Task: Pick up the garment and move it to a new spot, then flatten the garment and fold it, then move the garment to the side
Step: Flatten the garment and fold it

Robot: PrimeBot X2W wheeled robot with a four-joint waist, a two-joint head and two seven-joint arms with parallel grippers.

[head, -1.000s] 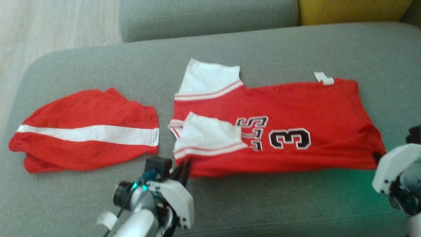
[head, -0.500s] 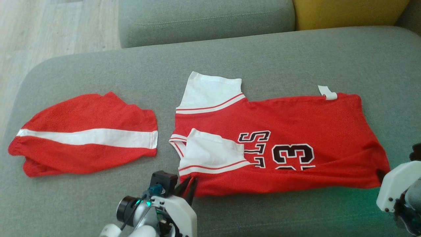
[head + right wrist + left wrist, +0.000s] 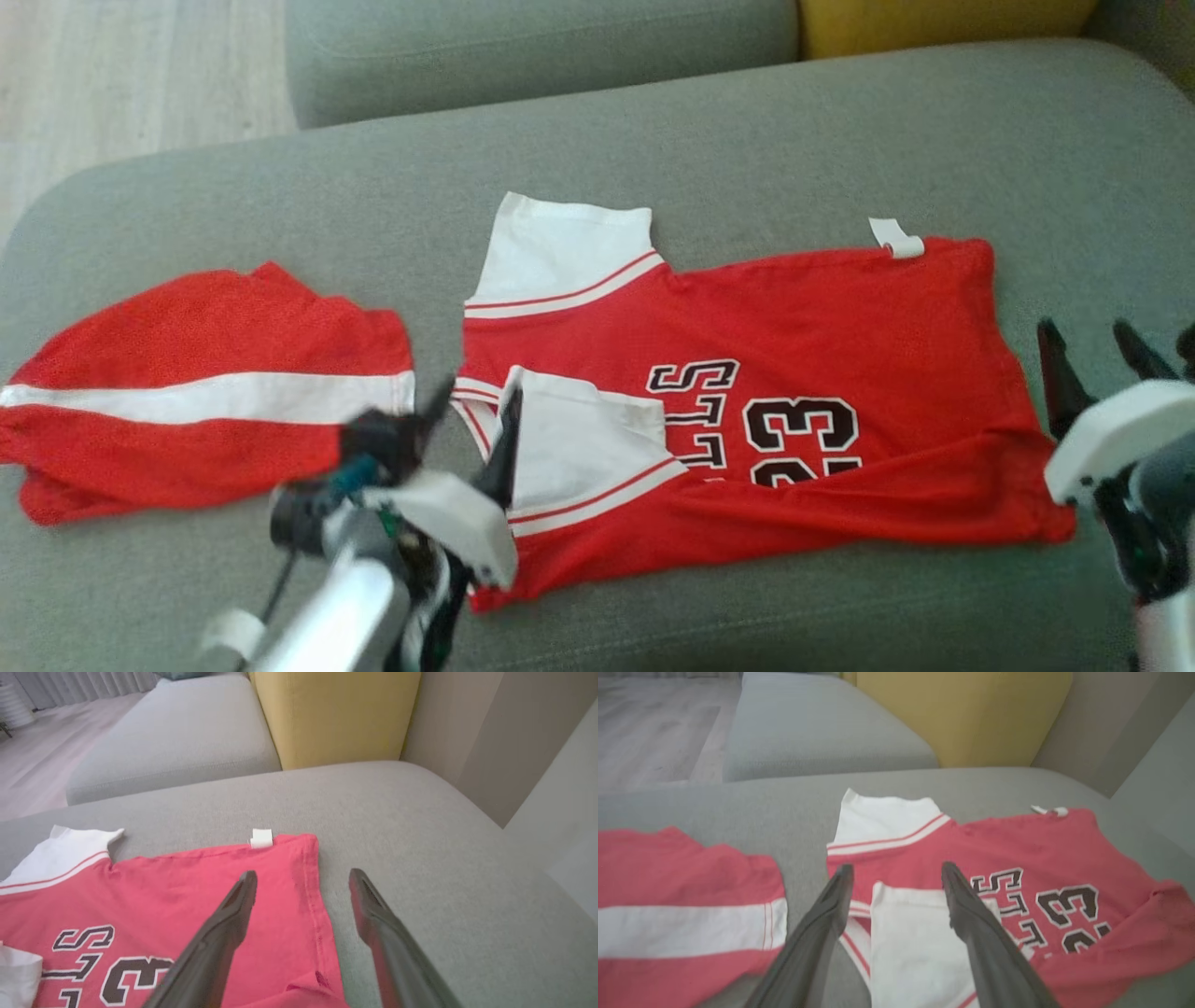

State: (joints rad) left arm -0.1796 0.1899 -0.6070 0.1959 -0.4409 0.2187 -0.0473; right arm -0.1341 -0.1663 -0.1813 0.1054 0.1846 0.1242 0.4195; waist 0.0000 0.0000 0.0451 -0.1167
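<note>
A red jersey (image 3: 822,317) lies on a grey sofa (image 3: 747,140), spread from the middle of the head view toward 3 o'clock. It is doubled over along its length, so the black-and-white "23" and the letters beside it are cut off by the fold on the 6 o'clock side. One white sleeve (image 3: 560,243) sticks out at 11 o'clock of the jersey, and a second sleeve (image 3: 579,448) lies folded onto the red cloth at its 8 o'clock. A small white label (image 3: 896,238) pokes out of the far edge at 1 o'clock. The near corner at 4 o'clock is wrinkled.

Red shorts (image 3: 187,336) with a white stripe lie at 9 o'clock of the head view, just beside the jersey and apart from it, with a strip of bare sofa between.

The left end effector (image 3: 471,425) is at 7 o'clock of the head view with its fingers spread apart and nothing between them. In the left wrist view they straddle the neck edge and the folded sleeve. Blur hides whether they touch the cloth.

The right end effector (image 3: 1085,336) is at 3 o'clock, its fingers also apart and empty. In the right wrist view one finger is over the red cloth and the other over bare sofa, with the hem running between them.

A yellow cushion (image 3: 934,23) sits at 1 o'clock, and pale floor (image 3: 121,75) shows at 11 o'clock.
</note>
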